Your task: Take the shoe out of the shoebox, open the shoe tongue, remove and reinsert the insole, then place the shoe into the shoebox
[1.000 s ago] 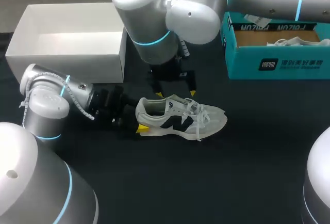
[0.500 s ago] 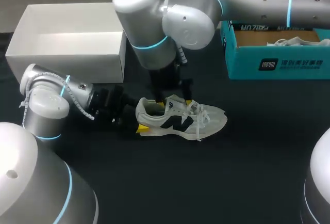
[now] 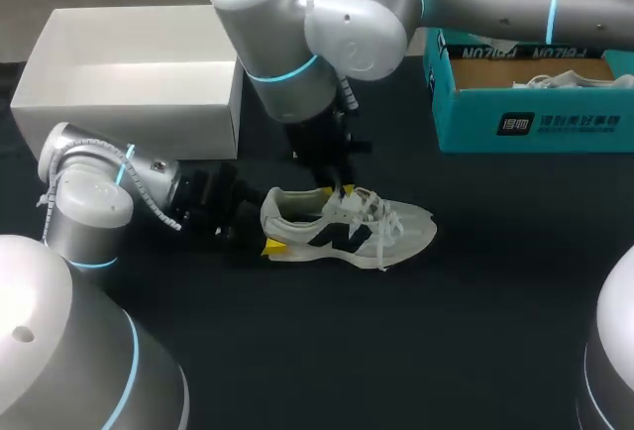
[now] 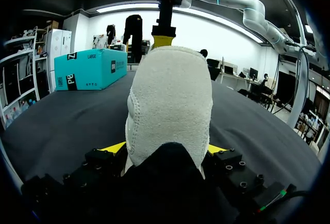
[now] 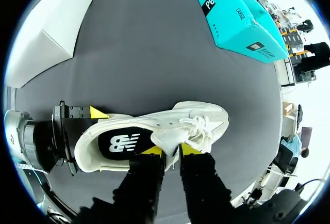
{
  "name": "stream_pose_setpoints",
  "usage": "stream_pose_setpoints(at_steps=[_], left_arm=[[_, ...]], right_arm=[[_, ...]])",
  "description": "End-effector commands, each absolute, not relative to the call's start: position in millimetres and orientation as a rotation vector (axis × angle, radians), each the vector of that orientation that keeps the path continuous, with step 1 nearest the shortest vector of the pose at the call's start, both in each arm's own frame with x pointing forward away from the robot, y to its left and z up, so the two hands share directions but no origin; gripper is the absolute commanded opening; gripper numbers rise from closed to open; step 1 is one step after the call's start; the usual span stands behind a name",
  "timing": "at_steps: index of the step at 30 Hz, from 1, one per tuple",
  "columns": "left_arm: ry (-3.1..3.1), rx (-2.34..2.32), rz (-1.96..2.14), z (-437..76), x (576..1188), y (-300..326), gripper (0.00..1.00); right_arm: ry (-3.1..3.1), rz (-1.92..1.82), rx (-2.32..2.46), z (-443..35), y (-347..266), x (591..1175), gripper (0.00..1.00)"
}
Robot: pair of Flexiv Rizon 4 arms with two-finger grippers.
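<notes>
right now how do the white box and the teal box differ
The white box is plain-sided; the teal box carries print. The white box shows a bare inside; the teal box holds something white. The white box stands at the left, the teal box at the right. Both are open-topped, beyond the shoe.

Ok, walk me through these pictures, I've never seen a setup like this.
These are two robot arms at a black table. One picture looks down from above; the two round ones come from cameras on each arm's wrist. On the table lie a white and grey lace-up sneaker, an open white cardboard box and a teal cardboard shoebox. The left gripper clamps the sneaker's heel; the right gripper pinches its tongue from above.
</notes>
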State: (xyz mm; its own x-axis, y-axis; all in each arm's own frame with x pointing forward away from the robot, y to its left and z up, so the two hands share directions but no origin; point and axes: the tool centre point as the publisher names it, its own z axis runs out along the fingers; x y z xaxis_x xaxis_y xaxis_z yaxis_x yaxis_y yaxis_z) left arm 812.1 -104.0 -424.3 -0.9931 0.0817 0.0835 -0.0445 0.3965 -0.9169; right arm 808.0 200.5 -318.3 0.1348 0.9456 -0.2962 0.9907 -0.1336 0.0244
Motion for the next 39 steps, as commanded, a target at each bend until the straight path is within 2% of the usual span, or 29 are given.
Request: stream_pose_setpoints(at_steps=[1,28,39], left_arm=[[-2.529,-0.033,1.662,-424,811,-103,0.0],[-2.529,-0.033,1.662,-424,811,-103,0.0],[-2.529,-0.033,1.662,-424,811,-103,0.0]], right_arm=[[1.898,-0.316,2.21,-317,196,810,0.0],[1.633,-0.401,2.419,-318,110,790,0.0],[1.585,-0.476,2.491,-343,95,787,0.0]])
